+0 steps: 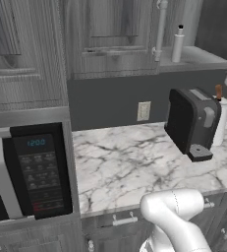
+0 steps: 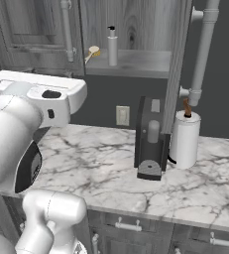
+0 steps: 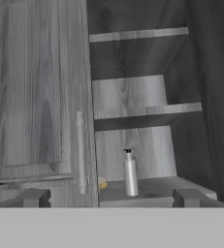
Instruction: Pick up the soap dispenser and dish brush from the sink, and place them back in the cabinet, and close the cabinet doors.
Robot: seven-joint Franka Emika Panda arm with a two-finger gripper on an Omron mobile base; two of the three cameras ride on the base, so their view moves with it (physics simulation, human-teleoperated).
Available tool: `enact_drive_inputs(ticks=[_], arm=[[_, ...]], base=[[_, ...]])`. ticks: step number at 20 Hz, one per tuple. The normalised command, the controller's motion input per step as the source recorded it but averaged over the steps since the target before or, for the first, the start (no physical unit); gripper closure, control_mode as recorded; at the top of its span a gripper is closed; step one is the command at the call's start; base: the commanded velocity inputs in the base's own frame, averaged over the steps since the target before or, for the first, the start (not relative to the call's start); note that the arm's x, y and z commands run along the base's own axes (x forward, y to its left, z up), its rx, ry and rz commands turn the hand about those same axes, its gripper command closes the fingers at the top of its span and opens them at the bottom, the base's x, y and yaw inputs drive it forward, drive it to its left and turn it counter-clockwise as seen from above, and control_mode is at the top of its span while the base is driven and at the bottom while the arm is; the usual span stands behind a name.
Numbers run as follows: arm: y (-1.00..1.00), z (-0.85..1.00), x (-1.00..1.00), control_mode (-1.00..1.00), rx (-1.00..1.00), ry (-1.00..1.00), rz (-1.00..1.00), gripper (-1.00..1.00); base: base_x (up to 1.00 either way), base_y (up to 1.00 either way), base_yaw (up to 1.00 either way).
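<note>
Progress looks good from where I sit: the slim white soap dispenser point(image 2: 112, 47) with its dark pump top stands upright on the grey bottom shelf of the dark grey woodgrain wall cabinet point(image 2: 136, 62), and the small dish brush point(image 2: 92, 52) with the round yellow-tan head lies just beside it, towards the cabinet's left edge. So I judge both items as put away, with only the right door left to deal with. In the hand view the two-finger gripper point(image 3: 111, 198) points straight into the open cabinet with its dark tips spread wide and nothing between them; the bottle stands beyond and between the tips, apart from them. Only one of the tall panelled cabinet doors still stands open: the one point(image 3: 36, 97) with its long white bar handle point(image 3: 80, 152) at the left of the opening is shut, and the other point(image 2: 178, 74) shows edge-on in the right base view at the right side of the shelf. My next job, as I judge it, is to swing the right door shut. As for writing, the black microwave point(image 1: 36, 172) has a blue-green display that seems to read 12:00, though it is small and blurred; its keypad labels are too fine to read. I see no brand or label on the dispenser.
</note>
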Motion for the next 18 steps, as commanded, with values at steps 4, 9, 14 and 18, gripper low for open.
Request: enact_drive_inputs(ticks=[4,9,14,18], arm=[[-0.5,-0.1,-0.28,-1.0,0.0,0.0,0.01,-1.0],[-0.35,-0.15,-0.18,-1.0,0.0,0.0,0.0,-1.0],[-0.24,-0.22,0.0,-1.0,0.0,0.0,0.0,-1.0],[-0.27,-0.29,0.0,-1.0,0.0,0.0,0.0,-1.0]], base=[[0.0,0.0,0.0],[0.0,0.0,0.0],[0.0,0.0,0.0],[0.0,0.0,0.0]])
